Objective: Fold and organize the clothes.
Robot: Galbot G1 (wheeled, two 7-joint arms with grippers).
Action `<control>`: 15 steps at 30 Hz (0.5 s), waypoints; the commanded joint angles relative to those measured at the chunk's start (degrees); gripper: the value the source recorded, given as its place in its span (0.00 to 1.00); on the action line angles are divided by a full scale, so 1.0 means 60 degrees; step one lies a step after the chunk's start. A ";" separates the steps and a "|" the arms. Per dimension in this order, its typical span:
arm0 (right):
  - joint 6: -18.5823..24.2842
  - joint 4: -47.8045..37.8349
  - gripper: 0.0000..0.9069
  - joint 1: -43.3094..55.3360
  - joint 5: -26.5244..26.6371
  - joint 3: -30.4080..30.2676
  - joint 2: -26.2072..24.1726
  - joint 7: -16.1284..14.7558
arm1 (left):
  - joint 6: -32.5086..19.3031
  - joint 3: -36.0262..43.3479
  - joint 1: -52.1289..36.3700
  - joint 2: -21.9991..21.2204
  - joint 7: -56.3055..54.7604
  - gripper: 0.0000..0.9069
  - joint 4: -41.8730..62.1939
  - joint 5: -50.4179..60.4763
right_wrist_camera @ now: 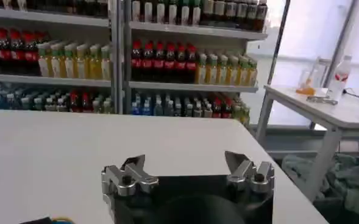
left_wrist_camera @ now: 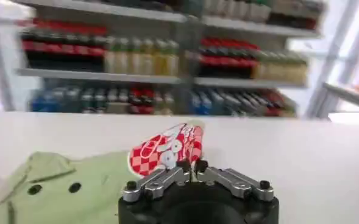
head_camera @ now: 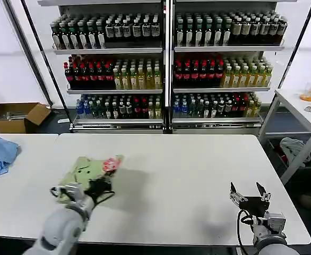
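The clothes are one light green polo shirt (head_camera: 86, 171) lying bunched on the left part of the white table (head_camera: 198, 170). Its red-and-white graphic (head_camera: 111, 163) is turned up at the far edge. My left gripper (head_camera: 101, 187) sits at the shirt's near right edge. In the left wrist view the left gripper (left_wrist_camera: 191, 165) is shut, pinching a raised fold of the polo shirt (left_wrist_camera: 75, 182) that carries the checked graphic (left_wrist_camera: 164, 149); the collar and two dark buttons lie beside it. My right gripper (head_camera: 248, 192) hovers open over bare table at the near right, and its right gripper (right_wrist_camera: 187, 163) holds nothing.
A light blue cloth (head_camera: 0, 154) lies on the adjoining table at the far left, with a cardboard box (head_camera: 17, 114) behind it. Shelves of bottles (head_camera: 166, 64) stand behind the table. A side table (head_camera: 304, 106) and a grey-green garment (head_camera: 294, 146) are at the right.
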 commanded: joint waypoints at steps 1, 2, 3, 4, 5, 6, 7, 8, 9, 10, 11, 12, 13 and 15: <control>-0.0006 -0.0064 1.00 0.0089 0.0026 0.0035 0.0019 -0.0018 | 0.0211 0.4415 -0.1473 -0.1505 -0.0114 0.03 0.0580 0.2699; -0.0020 -0.0073 1.00 0.0138 0.0026 0.0001 0.0033 -0.0026 | 0.0210 0.4485 -0.1602 -0.1647 -0.0161 0.30 0.0738 0.2629; -0.0029 -0.0077 1.00 0.0151 0.0030 -0.0028 0.0036 -0.0027 | 0.0190 0.4515 -0.1743 -0.1727 -0.0183 0.70 0.0808 0.2459; -0.0046 -0.0081 1.00 0.0224 0.0051 -0.0095 0.0039 -0.0053 | 0.0073 0.4513 -0.1898 -0.1932 -0.0217 1.00 0.0856 0.2131; -0.0051 -0.0092 1.00 0.0278 0.0074 -0.0172 0.0033 -0.0065 | -0.0068 0.4489 -0.1981 -0.2064 -0.0236 1.00 0.0845 0.1832; -0.0052 -0.0100 1.00 0.0328 0.0123 -0.0246 0.0028 -0.0074 | -0.0319 0.4429 -0.2032 -0.2163 -0.0261 1.00 0.0812 0.1516; -0.0054 -0.0114 1.00 0.0438 0.0205 -0.0357 0.0024 -0.0077 | -0.0660 0.4388 -0.2081 -0.2242 -0.0324 1.00 0.0771 0.1316; -0.0052 -0.0118 1.00 0.0475 0.0264 -0.0400 0.0024 -0.0071 | -0.0945 0.4355 -0.2091 -0.2302 -0.0424 1.00 0.0716 0.1000; -0.0052 -0.0134 1.00 0.0685 0.0444 -0.0678 0.0024 -0.0042 | -0.1192 0.4268 -0.2062 -0.2319 -0.0562 1.00 0.0615 0.0541; -0.0047 -0.0138 1.00 0.0740 0.0525 -0.0799 0.0026 -0.0024 | -0.1261 0.4207 -0.2040 -0.2306 -0.0635 1.00 0.0532 0.0177; -0.0017 -0.0139 1.00 0.0918 0.0766 -0.1134 0.0027 0.0010 | -0.1398 0.4060 -0.1975 -0.2276 -0.0711 1.00 0.0410 -0.0003; -0.0001 -0.0146 1.00 0.1115 0.1025 -0.1521 0.0034 0.0060 | -0.1634 0.3850 -0.1841 -0.2169 -0.0810 1.00 0.0241 -0.0137; 0.0006 -0.0157 1.00 0.1245 0.1200 -0.1703 0.0042 0.0082 | -0.1750 0.3767 -0.1737 -0.2099 -0.0824 1.00 0.0162 -0.0149; 0.0045 -0.0315 1.00 0.1740 0.1606 -0.2456 0.0146 0.0197 | -0.1935 0.2989 -0.1353 -0.1746 -0.0791 1.00 -0.0305 -0.0286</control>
